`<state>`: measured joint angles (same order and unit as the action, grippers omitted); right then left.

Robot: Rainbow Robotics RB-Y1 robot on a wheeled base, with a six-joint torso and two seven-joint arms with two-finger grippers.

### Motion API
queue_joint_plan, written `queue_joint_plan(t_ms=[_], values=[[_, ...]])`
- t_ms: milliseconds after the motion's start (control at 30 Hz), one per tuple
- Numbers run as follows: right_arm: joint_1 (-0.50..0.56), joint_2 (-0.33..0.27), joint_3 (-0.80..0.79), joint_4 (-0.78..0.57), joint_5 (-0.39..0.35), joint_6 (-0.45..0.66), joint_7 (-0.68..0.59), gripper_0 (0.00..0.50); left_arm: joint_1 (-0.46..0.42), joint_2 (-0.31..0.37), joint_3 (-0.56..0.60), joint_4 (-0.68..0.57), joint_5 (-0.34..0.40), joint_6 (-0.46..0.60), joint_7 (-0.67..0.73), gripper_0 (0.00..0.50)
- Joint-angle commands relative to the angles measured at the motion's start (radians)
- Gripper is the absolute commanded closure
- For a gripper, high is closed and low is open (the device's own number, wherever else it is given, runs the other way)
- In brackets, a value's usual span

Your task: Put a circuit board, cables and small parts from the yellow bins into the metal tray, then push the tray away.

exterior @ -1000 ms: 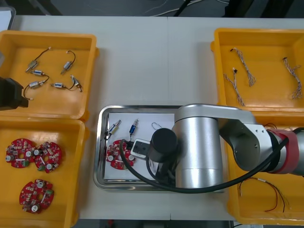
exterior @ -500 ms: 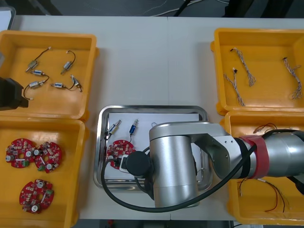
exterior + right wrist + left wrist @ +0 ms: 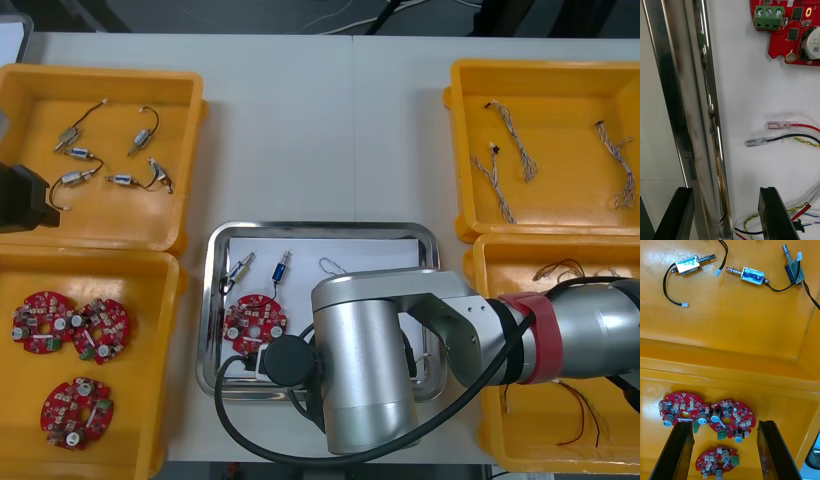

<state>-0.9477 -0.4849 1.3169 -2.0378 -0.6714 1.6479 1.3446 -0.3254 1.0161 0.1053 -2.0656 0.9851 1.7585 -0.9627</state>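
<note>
Straddling the metal tray's [image 3: 679, 93] shiny rim, right gripper [image 3: 725, 189] fingers [image 3: 771, 213] stand apart; left gripper's [image 3: 724, 424] too, over bins [image 3: 733, 333].

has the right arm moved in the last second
Yes: the right arm swung left and nearer, toward the metal tray's near left corner; the right gripper straddles its rim.

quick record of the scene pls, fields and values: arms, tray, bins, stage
right arm: over tray's near side, jaws open astride its rim
left arm: parked over left bins, jaws open
tray: one board, two small parts, cables
left bins: loose parts far, three boards near
right bins: twisted cables far, thin cables near
stage: tray loaded, not yet pushed
</note>
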Motion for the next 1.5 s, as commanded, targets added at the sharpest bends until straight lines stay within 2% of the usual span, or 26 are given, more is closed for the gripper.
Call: queue_joint_plan(t_ms=[33,467,667,1067,1500], values=[[-0.025,0.042,0.036,-0.010,0.029,-0.008,0.025,0.000,0.019,0.047,0.031,-0.021,0.009,0.009,-0.091,0.000],[0.021,0.065,0.047,-0.009,0.064,-0.008,0.030,0.000,0.019,0.047,0.031,-0.021,0.009,0.009,-0.091,0.000],[0.049,0.068,0.067,-0.009,0.104,-0.008,0.030,0.000,0.019,0.047,0.031,-0.021,0.009,0.009,-0.091,0.000],[0.075,0.078,0.068,-0.010,0.111,-0.011,0.034,0.000,0.019,0.047,0.031,-0.021,0.009,0.009,-0.091,0.000],[0.078,0.114,0.071,0.064,0.127,-0.013,0.038,0.000,0.019,0.047,0.031,-0.021,0.009,0.009,-0.091,0.000]])
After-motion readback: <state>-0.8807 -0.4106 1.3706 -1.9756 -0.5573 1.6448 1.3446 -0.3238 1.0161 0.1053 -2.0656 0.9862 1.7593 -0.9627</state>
